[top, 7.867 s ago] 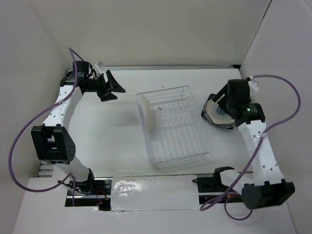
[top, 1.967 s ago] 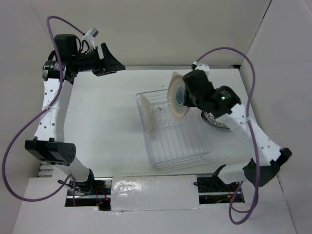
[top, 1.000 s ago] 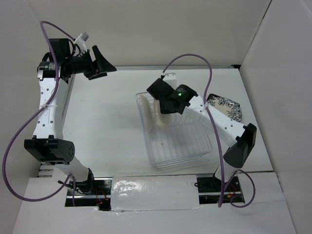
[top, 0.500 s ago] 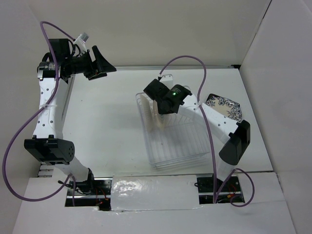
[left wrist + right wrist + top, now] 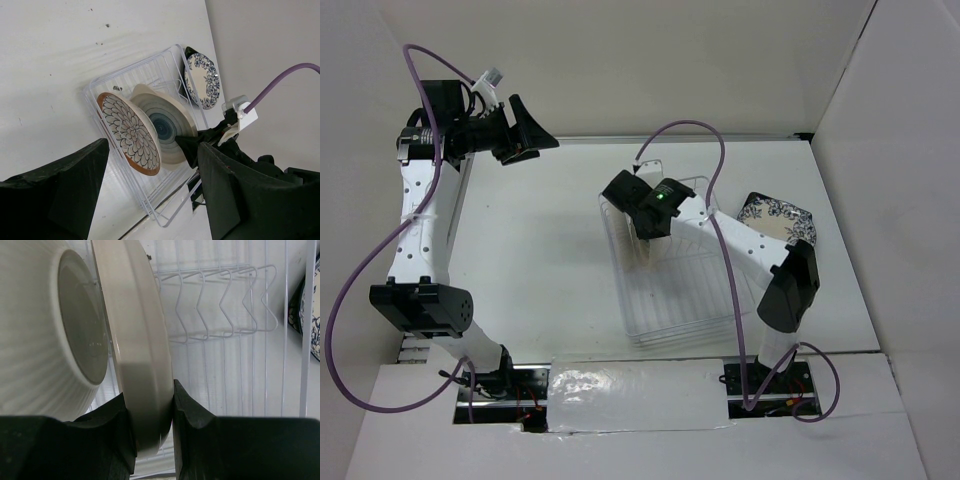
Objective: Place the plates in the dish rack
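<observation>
I'm clamping the blue-centred plate by its rim in my right gripper, holding it upright in the dish rack, just beside the patterned plate; releasing off-slot risks it tipping and clacking that neighbour; my left gripper is hanging spread, empty.

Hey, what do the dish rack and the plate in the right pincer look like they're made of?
Dish rack: thin metal wire, probably coated white or chromed, going by its slim bent tines. Plate: likely glazed ceramic; thick cream rim with a soft sheen.
</observation>
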Controlling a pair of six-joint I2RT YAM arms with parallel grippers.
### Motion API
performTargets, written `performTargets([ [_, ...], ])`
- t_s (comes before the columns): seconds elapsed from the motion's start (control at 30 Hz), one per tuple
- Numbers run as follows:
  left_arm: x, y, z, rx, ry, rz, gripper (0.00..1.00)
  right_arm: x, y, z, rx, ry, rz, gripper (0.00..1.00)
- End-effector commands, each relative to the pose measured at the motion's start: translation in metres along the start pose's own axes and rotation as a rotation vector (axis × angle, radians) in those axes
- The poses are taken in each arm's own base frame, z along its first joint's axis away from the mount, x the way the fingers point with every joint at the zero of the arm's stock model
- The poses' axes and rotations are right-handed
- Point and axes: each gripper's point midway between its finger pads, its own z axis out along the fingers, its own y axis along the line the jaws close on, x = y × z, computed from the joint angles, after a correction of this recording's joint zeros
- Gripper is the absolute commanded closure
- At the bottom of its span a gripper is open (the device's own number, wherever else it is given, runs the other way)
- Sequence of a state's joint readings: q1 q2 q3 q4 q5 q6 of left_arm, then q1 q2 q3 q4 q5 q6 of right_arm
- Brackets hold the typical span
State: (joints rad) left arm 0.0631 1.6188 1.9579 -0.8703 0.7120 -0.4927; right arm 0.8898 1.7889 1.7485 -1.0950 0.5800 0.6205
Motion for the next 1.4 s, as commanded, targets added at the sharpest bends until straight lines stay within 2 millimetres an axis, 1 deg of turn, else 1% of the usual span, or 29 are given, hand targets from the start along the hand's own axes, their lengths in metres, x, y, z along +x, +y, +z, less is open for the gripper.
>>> performTargets([
  [0.0, -0.003, -0.01, -0.009, 0.031, -0.024, 0.054, 0.16, -0.027, 0.019, -0.009, -0.065, -0.104, 0.066, 1.0],
  [0.13, -0.002, -0.009, -0.008, 0.029, -0.022, 0.052, 0.16, -0.019, 0.022, -0.001, -0.066, -0.07, 0.057, 0.99],
  [0.2, -0.002, -0.009, -0.008, 0.032, -0.021, 0.052, 0.16, -0.017, 0.022, 0.001, -0.069, -0.06, 0.055, 0.93],
  [0.23, -0.002, -0.009, -0.008, 0.033, -0.019, 0.049, 0.16, -0.015, 0.022, 0.004, -0.065, -0.051, 0.052, 0.86],
  [0.3, -0.002, -0.008, -0.007, 0.031, -0.02, 0.049, 0.16, -0.014, 0.023, 0.004, -0.07, -0.047, 0.05, 0.81],
  [0.33, -0.001, -0.008, -0.007, 0.031, -0.02, 0.049, 0.16, -0.013, 0.024, 0.005, -0.073, -0.043, 0.051, 0.77],
  [0.4, -0.001, -0.008, -0.008, 0.031, -0.02, 0.049, 0.16, -0.015, 0.024, 0.003, -0.074, -0.045, 0.056, 0.73],
  [0.43, -0.001, -0.008, -0.008, 0.031, -0.02, 0.049, 0.16, -0.015, 0.023, 0.004, -0.072, -0.041, 0.055, 0.62],
  [0.47, -0.001, -0.009, -0.008, 0.033, -0.02, 0.05, 0.16, -0.017, 0.024, 0.002, -0.076, -0.046, 0.061, 0.58],
  [0.57, -0.001, -0.009, -0.007, 0.033, -0.017, 0.049, 0.16, -0.022, 0.02, -0.003, -0.076, -0.054, 0.068, 0.46],
  [0.63, -0.001, -0.008, -0.007, 0.034, -0.017, 0.048, 0.17, -0.025, 0.016, -0.007, -0.071, -0.059, 0.07, 0.42],
  [0.77, 0.0, -0.008, -0.007, 0.035, -0.017, 0.045, 0.17, -0.038, 0.006, -0.02, -0.071, -0.09, 0.091, 0.41],
  [0.87, 0.0, -0.009, -0.007, 0.036, -0.016, 0.045, 0.17, -0.05, -0.01, -0.032, -0.053, -0.123, 0.115, 0.41],
  [0.9, 0.0, -0.008, -0.007, 0.036, -0.015, 0.044, 0.17, -0.054, -0.017, -0.037, -0.043, -0.131, 0.119, 0.41],
  [1.0, 0.0, -0.009, -0.008, 0.037, -0.017, 0.046, 0.16, -0.068, -0.045, -0.049, -0.003, -0.173, 0.152, 0.41],
  [1.03, 0.001, -0.009, -0.006, 0.038, -0.013, 0.045, 0.16, -0.074, -0.058, -0.05, 0.018, -0.186, 0.174, 0.4],
  [1.07, 0.0, -0.009, -0.007, 0.037, -0.015, 0.046, 0.16, -0.08, -0.071, -0.06, 0.026, -0.212, 0.198, 0.4],
  [1.1, 0.0, -0.01, -0.007, 0.037, -0.018, 0.049, 0.16, -0.081, -0.085, -0.062, 0.05, -0.219, 0.211, 0.4],
  [1.13, 0.0, -0.009, -0.007, 0.035, -0.016, 0.044, 0.17, -0.087, -0.11, -0.069, 0.076, -0.241, 0.261, 0.4],
  [1.17, 0.0, -0.009, -0.007, 0.035, -0.016, 0.047, 0.16, -0.09, -0.123, -0.072, 0.092, -0.251, 0.289, 0.34],
  [1.2, -0.001, -0.008, -0.007, 0.032, -0.018, 0.047, 0.16, -0.086, -0.15, -0.063, 0.145, -0.238, 0.331, 0.31],
  [1.23, -0.001, -0.008, -0.007, 0.032, -0.019, 0.048, 0.16, -0.085, -0.171, -0.073, 0.146, -0.267, 0.38, 0.3],
  [1.27, -0.001, -0.009, -0.007, 0.034, -0.018, 0.047, 0.16, -0.074, -0.177, -0.059, 0.132, -0.238, 0.404, 0.29],
  [1.3, -0.001, -0.009, -0.007, 0.031, -0.02, 0.048, 0.16, -0.068, -0.188, -0.054, 0.123, -0.228, 0.446, 0.29],
  [1.33, -0.002, -0.009, -0.006, 0.031, -0.02, 0.048, 0.16, -0.072, -0.219, -0.059, 0.123, -0.282, 0.561, 0.28],
  [1.37, -0.002, -0.009, -0.006, 0.033, -0.021, 0.052, 0.16, -0.045, -0.218, -0.037, 0.09, -0.2, 0.588, 0.28],
])
